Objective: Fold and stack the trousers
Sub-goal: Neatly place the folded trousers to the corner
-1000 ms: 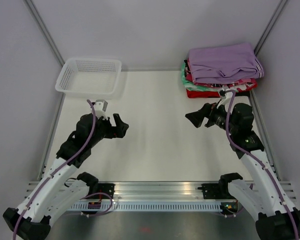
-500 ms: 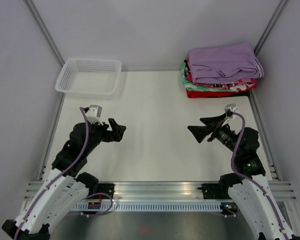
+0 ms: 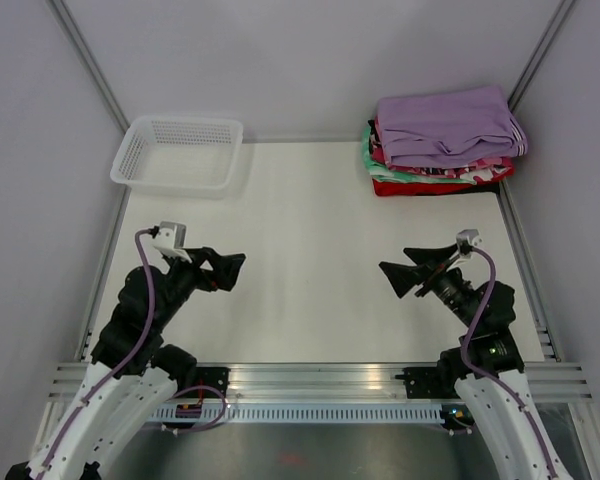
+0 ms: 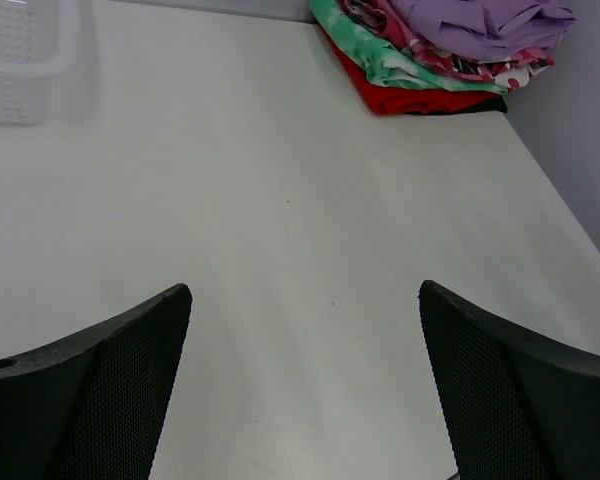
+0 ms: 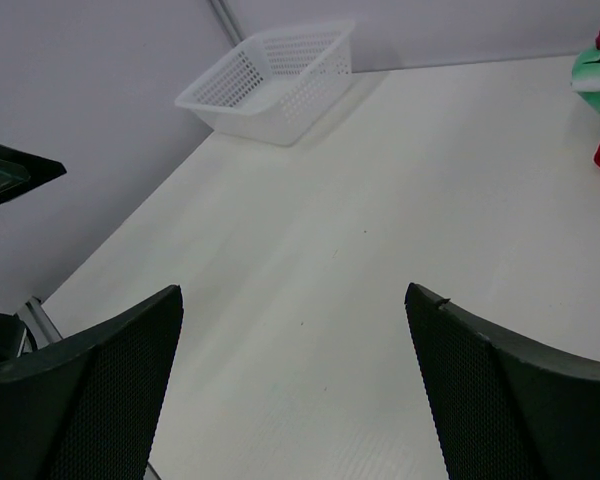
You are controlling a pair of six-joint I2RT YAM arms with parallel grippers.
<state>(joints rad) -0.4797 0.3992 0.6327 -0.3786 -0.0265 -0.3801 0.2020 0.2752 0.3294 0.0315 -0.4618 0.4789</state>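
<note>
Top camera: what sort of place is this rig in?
Probably a lab test booth, not a home: bare grey panel walls on aluminium posts, a white table holding a plastic basket and a stack of folded clothes.

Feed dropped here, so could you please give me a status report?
Left gripper, right gripper open, empty. Lilac trousers folded atop stack. Camouflage pair beneath. Nothing obstructing.
</note>
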